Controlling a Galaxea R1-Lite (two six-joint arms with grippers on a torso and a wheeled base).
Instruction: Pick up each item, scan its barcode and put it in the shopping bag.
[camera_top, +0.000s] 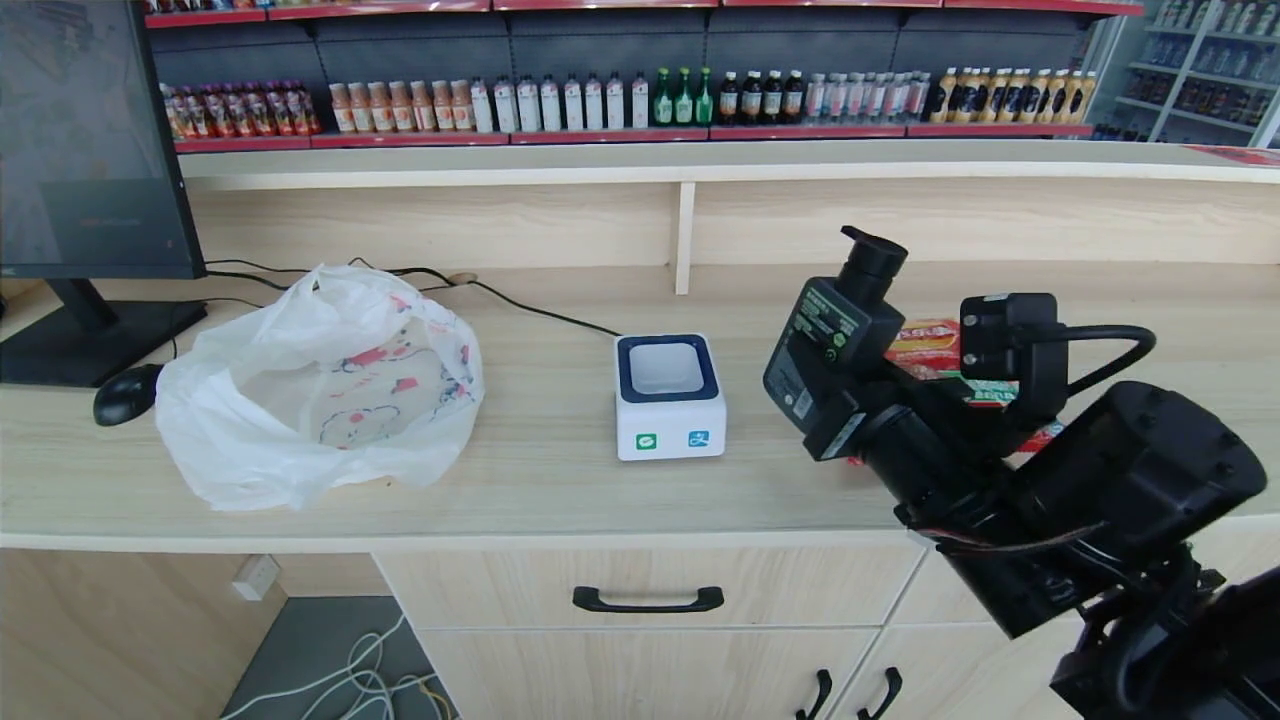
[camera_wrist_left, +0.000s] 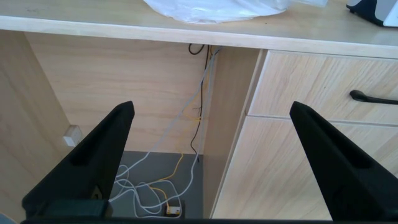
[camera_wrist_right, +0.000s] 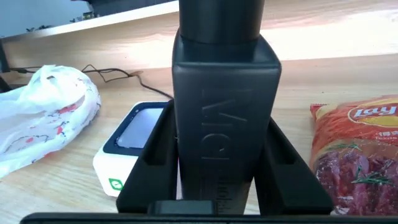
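Right gripper (camera_wrist_right: 219, 121) holding black bottle (camera_top: 830, 335) — embossed lettering, chip bag (camera_wrist_right: 360, 155) beside

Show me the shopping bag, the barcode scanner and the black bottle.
shopping bag (camera_top: 250, 450), head view, front wall.
barcode scanner (camera_top: 668, 368), head view, glass window.
black bottle (camera_top: 825, 335), head view, labelled side.

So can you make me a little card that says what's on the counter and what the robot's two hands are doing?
Held item: black square-sided bottle with a round cap
Held by: right gripper, shut on its sides
Scanner: white box scanner with a dark blue-rimmed window, on the light wooden counter
Bag: white plastic shopping bag with red print, mouth open, left of the scanner
Waiting item: red crisp packet, lying flat
Left gripper: open, low, facing the cabinet front
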